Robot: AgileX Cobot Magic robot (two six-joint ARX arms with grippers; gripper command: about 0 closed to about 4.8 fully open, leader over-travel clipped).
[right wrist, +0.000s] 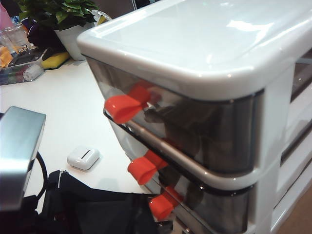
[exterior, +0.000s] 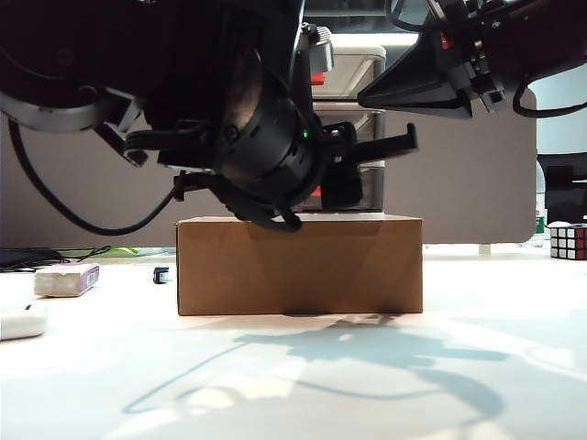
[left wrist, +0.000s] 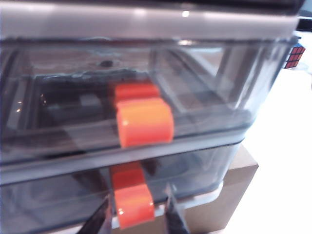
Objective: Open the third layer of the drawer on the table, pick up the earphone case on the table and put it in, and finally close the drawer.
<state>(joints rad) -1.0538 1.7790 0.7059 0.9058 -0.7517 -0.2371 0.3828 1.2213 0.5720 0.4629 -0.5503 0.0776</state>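
Observation:
The drawer (left wrist: 146,24) stands on a brown cardboard box (exterior: 299,264). Its white frame holds smoky grey layers with orange-red handles. My left gripper (left wrist: 137,195) is open at the third layer (left wrist: 195,170). Its fingers (left wrist: 173,217) stand on either side of the lowest handle (left wrist: 132,204), with small gaps to it. The right wrist view shows the drawer (right wrist: 204,44) from above and the white earphone case (right wrist: 83,157) lying on the table (right wrist: 73,112). In the exterior view the earphone case (exterior: 20,323) lies at the far left. My right gripper (exterior: 376,92) hangs high by the drawer's top; its jaws are shut.
A whitish block with a purple edge (exterior: 66,279) lies behind the earphone case, with a small dark object (exterior: 161,274) beside the box. A Rubik's cube (exterior: 568,241) sits at the far right. A potted plant (right wrist: 63,19) and clutter stand at the table's far side.

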